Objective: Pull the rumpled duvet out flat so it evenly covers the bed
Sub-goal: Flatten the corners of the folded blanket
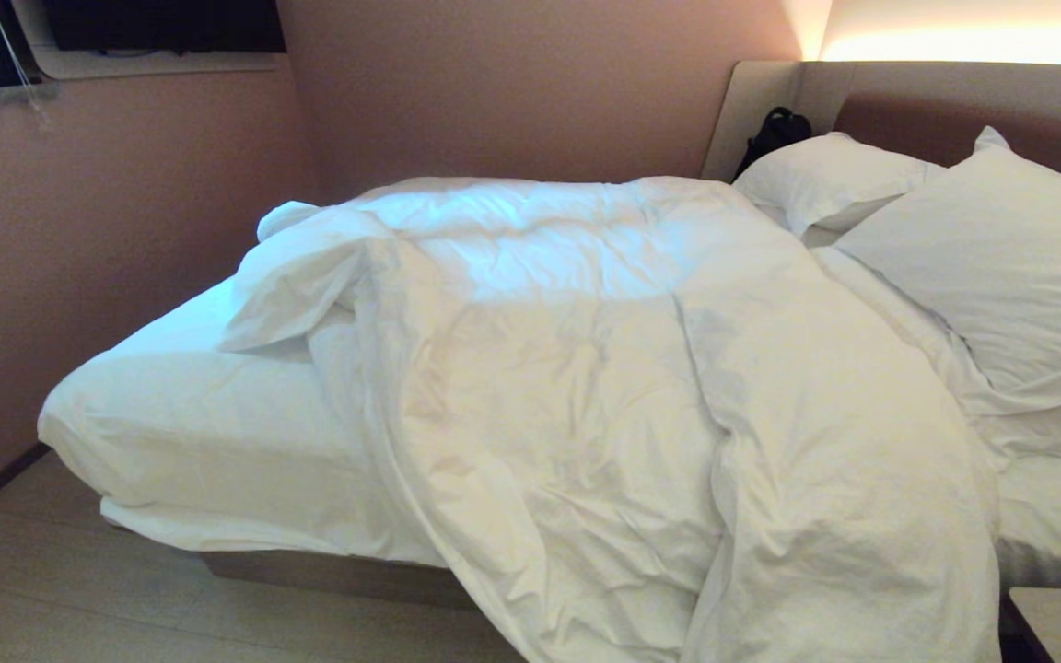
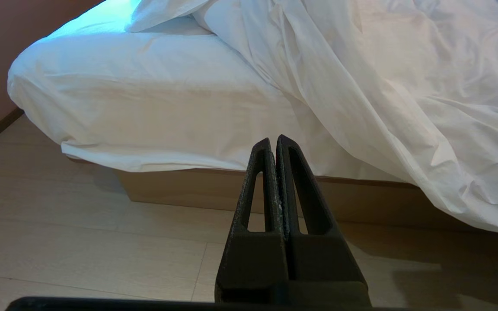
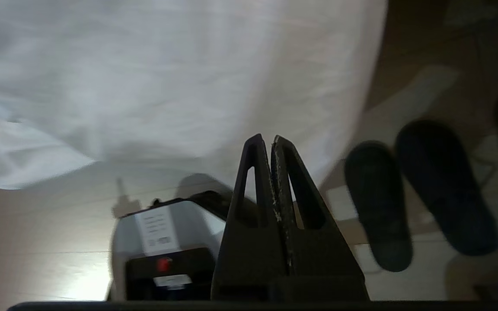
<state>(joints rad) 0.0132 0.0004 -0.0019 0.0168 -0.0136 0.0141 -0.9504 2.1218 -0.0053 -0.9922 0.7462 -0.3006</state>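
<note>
The white duvet point(image 1: 586, 368) lies rumpled across the bed point(image 1: 190, 433), bunched toward the middle and right, its near edge spilling over the bed's side to the floor. At the left the fitted sheet is bare. Neither arm shows in the head view. My left gripper point(image 2: 274, 140) is shut and empty, low over the floor, facing the bed's side and the hanging duvet point(image 2: 404, 108). My right gripper point(image 3: 266, 139) is shut and empty too, pointing down at the floor beside the hanging duvet edge point(image 3: 167, 77).
Two white pillows point(image 1: 982, 249) lean at the brown headboard point(image 1: 908, 120), a black bag point(image 1: 775, 133) behind them. A nightstand corner point(image 1: 1060, 622) is at the lower right. Two dark slippers point(image 3: 409, 194) and my base point(image 3: 167, 242) are on the floor. Walls close the left.
</note>
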